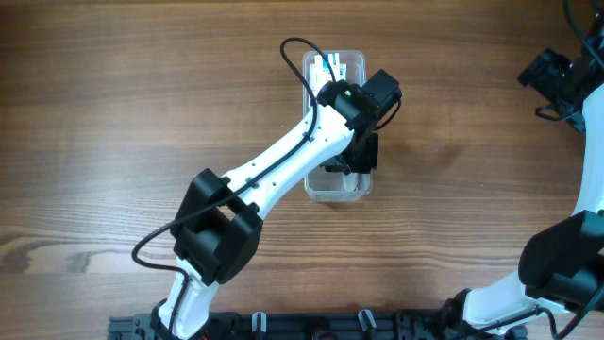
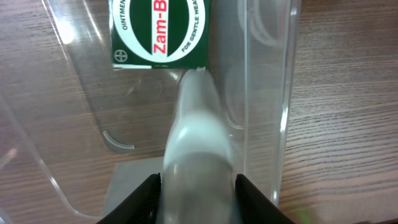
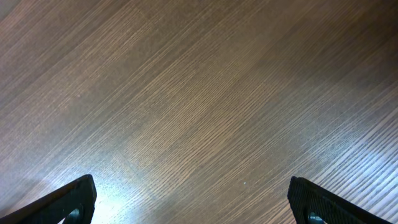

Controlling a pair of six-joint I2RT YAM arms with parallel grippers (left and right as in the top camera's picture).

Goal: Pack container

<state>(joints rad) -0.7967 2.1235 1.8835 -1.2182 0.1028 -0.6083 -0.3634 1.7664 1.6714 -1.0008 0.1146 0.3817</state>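
The container (image 1: 317, 188) is a clear plastic tub at the middle of the table. It also shows in the left wrist view (image 2: 267, 93). My left gripper (image 1: 355, 159) reaches down into it. In the left wrist view my left gripper (image 2: 199, 200) is shut on a whitish bottle (image 2: 198, 140), held lengthwise inside the tub near its right wall. A green and white "Zam-B" box (image 2: 158, 31) lies in the tub just beyond the bottle's tip. My right gripper (image 1: 550, 77) is open and empty at the far right, and in its wrist view (image 3: 193, 200) it is over bare wood.
The wooden table (image 1: 113, 113) surrounds the tub. My left arm (image 1: 274, 165) crosses diagonally from the front edge to the tub. My right arm (image 1: 585, 227) stands along the right edge.
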